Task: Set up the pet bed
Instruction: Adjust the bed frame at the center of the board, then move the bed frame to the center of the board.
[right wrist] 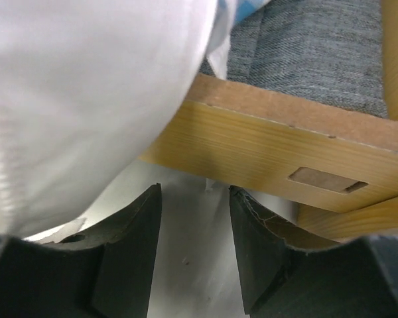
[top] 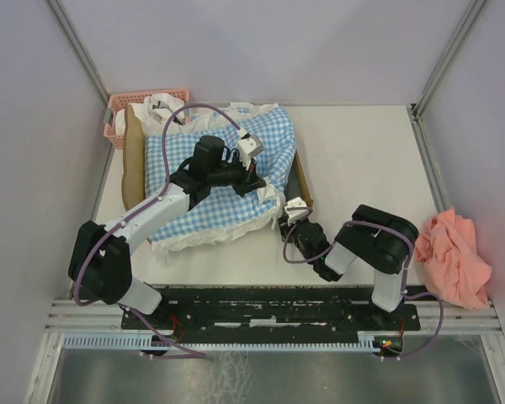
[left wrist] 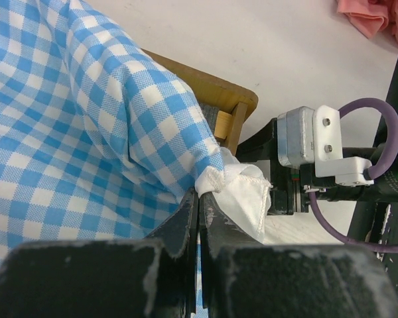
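Gingham bedding (top: 223, 210) smothers pet bed (top: 135, 164), left gripper (left wrist: 199, 199) pinching its ruffle, right gripper (right wrist: 194, 199) released

The left arm (top: 151, 215) stretches from its base at the near left, forward and to the right, with the forearm angled inward. Its pincer (left wrist: 199, 202) has both fingers pressed flat together, with the white hem of the bedding (left wrist: 242, 195) nipped at their tips. The right arm (top: 379, 240) is folded, with the elbow raised and the forearm pointing left and held low. Its pincer (right wrist: 194, 252) has its fingers parted, with nothing between them. The two wrists lie close together.
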Available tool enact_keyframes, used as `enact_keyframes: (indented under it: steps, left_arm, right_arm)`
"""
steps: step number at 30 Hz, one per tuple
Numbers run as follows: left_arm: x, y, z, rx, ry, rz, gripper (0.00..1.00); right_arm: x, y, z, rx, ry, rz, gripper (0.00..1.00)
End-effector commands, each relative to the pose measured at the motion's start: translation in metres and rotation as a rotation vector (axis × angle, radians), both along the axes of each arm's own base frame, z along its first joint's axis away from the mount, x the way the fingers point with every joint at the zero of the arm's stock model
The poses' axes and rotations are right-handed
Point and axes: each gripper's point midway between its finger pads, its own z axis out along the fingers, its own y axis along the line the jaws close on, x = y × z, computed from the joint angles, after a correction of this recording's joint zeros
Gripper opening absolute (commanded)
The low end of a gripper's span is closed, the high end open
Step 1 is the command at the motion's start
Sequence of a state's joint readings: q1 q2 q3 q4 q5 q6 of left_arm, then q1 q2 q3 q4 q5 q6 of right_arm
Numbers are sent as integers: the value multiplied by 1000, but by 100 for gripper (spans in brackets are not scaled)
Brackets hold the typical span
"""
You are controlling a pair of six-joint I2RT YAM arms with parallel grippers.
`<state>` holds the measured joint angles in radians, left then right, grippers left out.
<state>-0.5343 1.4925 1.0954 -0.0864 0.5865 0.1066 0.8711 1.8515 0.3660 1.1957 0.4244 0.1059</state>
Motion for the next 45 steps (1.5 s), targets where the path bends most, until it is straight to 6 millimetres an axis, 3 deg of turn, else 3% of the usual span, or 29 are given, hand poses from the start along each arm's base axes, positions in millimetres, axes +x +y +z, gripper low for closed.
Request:
enact_keyframes:
  steps: [1,8,9,13,16,24,30,32,37,40,45]
  left_arm:
    - [-1,-2,11,-35,10,-5,3]
    - [-3,-4,16,-51,8,-12,3]
    - [-3,-3,17,-51,4,-8,3]
    - [-5,-8,29,-102,1,-19,3]
    - [-9,-13,33,-148,12,-37,3]
    - [-11,-32,41,-227,27,-87,3]
    - [-5,-45,36,-257,41,-90,3]
    - [-5,-50,31,-254,49,-99,4]
    - [-4,-60,25,-246,56,-119,9]
    - [-4,-68,30,-258,52,-133,18]
    - [-2,-66,46,-272,18,-112,47]
  right_arm:
    - [17,4,32,94,-136,-65,54]
    - [25,3,24,83,-139,-115,53]
    - [24,4,24,86,-140,-108,49]
    - [18,-1,27,108,-130,-105,15]
    - [7,-18,26,126,-92,-140,2]
    - [-25,-3,12,128,122,-8,2]
    - [-42,-18,3,90,250,-51,2]
    - [-54,-15,2,66,325,-13,2]
    - [-67,-13,21,20,401,34,2]
    - [-71,-22,18,16,437,-14,2]
    - [-89,-35,5,55,509,-52,2]
